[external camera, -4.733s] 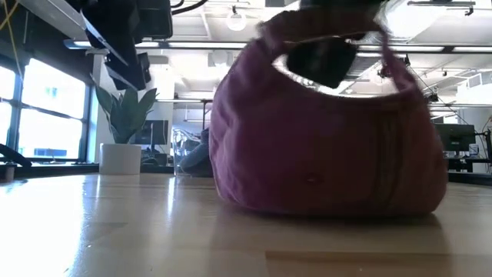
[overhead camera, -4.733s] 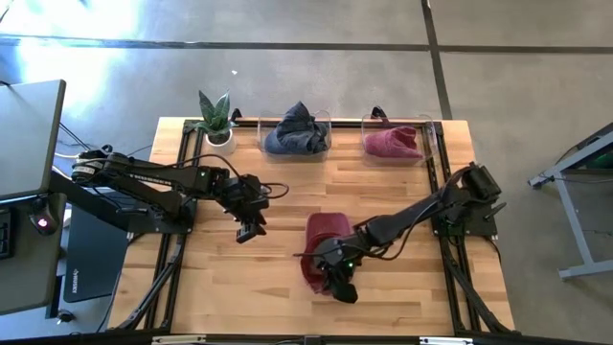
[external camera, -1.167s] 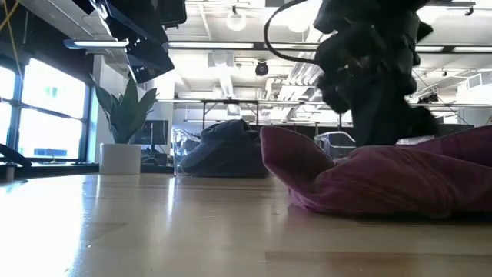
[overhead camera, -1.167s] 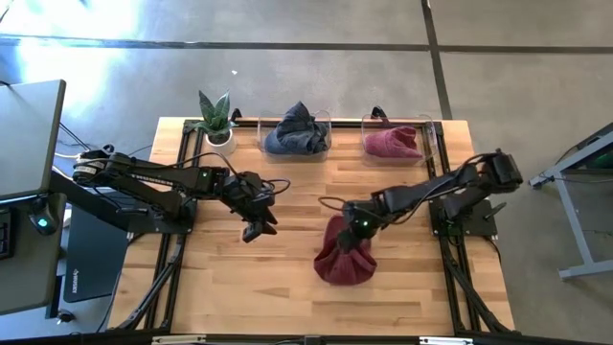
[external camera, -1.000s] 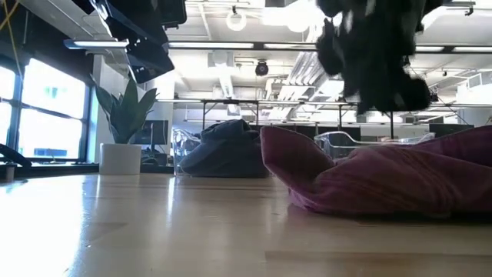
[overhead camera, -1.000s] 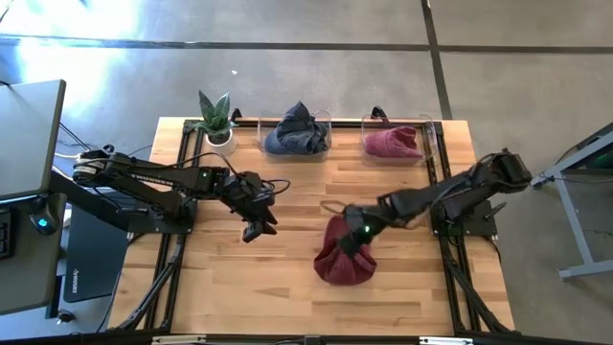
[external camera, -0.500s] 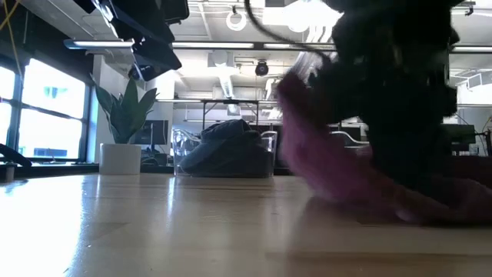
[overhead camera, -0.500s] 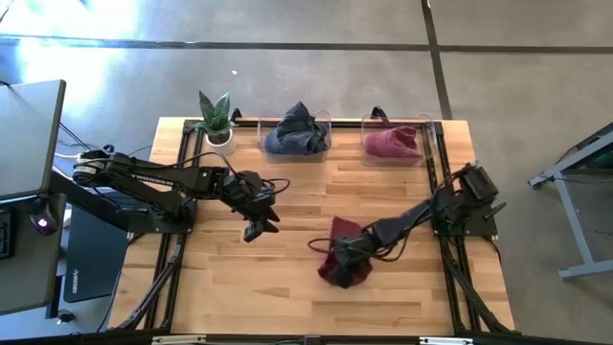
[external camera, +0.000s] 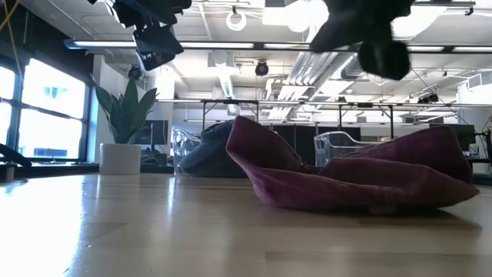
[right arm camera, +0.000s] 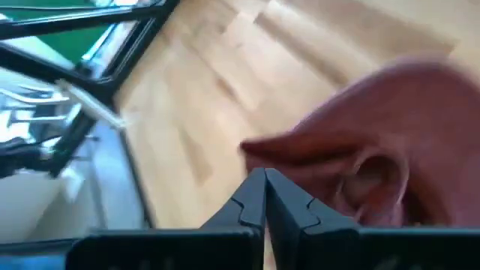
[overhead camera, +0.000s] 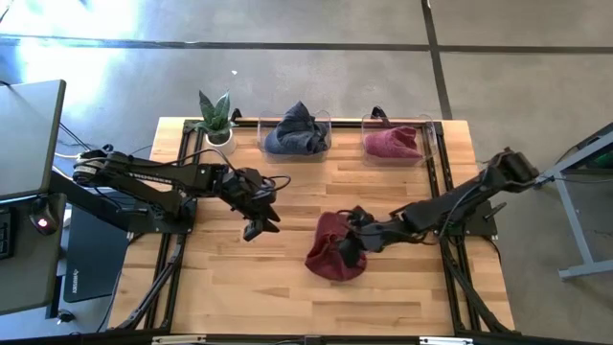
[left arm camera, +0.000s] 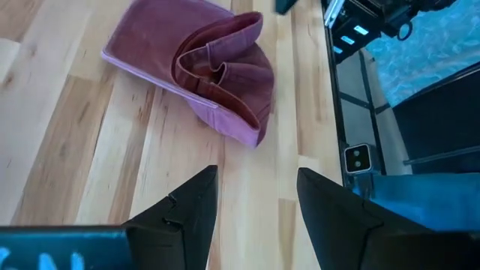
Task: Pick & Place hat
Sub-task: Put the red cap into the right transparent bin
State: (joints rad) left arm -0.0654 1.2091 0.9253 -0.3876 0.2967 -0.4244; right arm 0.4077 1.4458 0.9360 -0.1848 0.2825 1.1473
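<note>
Right gripper (overhead camera: 356, 236), fingers pressed together on nothing, hovers over the crumpled maroon fabric hat (overhead camera: 330, 259) on the pale wood-plank table (overhead camera: 220, 287).

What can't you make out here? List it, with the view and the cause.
- Whether the right gripper pinches any cloth of the red hat: high view too small, right wrist view blurred.
- The blue cloth in the clear bin: crumpled, high view too small to tell what it is.
- The right arm in the low view: cut off by the top edge, blurred.
- The plant pot's far side: hidden in the low view.
</note>
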